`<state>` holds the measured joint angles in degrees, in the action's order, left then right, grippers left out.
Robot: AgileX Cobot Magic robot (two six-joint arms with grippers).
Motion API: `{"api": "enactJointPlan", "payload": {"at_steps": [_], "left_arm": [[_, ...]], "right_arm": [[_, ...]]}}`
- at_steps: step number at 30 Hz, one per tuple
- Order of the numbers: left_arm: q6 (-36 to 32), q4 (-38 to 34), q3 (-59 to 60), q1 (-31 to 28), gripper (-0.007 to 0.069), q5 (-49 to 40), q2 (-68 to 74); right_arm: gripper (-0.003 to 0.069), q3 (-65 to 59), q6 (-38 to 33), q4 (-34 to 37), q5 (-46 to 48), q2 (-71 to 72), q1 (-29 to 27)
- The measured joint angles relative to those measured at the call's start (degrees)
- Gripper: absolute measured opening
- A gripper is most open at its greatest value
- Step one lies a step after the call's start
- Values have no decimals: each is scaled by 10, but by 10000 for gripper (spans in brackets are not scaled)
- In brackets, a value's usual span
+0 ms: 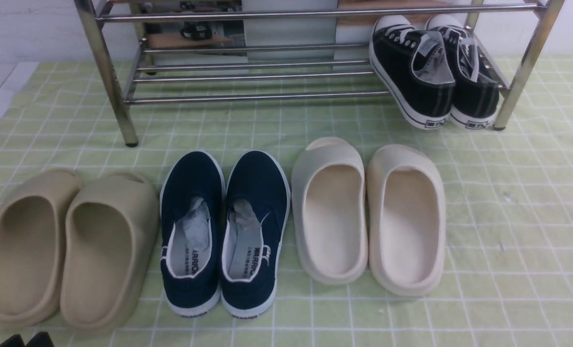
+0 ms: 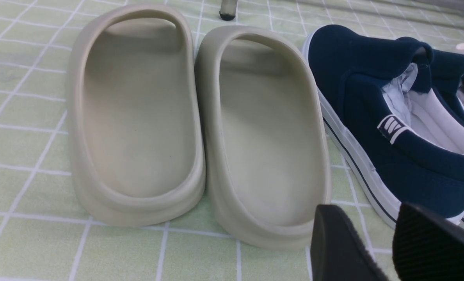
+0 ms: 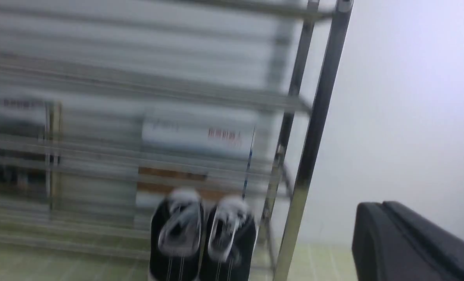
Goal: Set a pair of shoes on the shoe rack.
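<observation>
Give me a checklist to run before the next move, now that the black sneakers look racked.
1. Pair of shoes on the shoe rack: ok, both on the bottom shelf at its right end.
2. Sitting securely: not ok, heels overhang the front bar and tilt down toward the cloth.
3. Right gripper free of the shoes: ok, shut and well back from them.
4. Left gripper empty: ok, jaws apart, nothing between them, just in front of the tan slippers' heels.
5. Navy slip-ons and cream slippers undisturbed: ok, paired on the cloth.
</observation>
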<state>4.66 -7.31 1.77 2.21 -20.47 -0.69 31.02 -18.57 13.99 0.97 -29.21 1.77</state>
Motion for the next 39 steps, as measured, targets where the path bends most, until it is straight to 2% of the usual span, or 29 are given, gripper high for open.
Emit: {"api": "enactJointPlan", "payload": {"at_steps": [8,25,32,39], "left_arm": [[0,0,0,0,239,0,0],[0,0,0,0,239,0,0],[0,0,0,0,239,1,0],[0,0,0,0,239,0,0]], "right_arm": [[-2,-179,0,53,-2,13,0],[4,-311,1,56,51,14,0],[4,-325,1,56,124,120,-20],[8,-325,1,35,169,276,-74]]}}
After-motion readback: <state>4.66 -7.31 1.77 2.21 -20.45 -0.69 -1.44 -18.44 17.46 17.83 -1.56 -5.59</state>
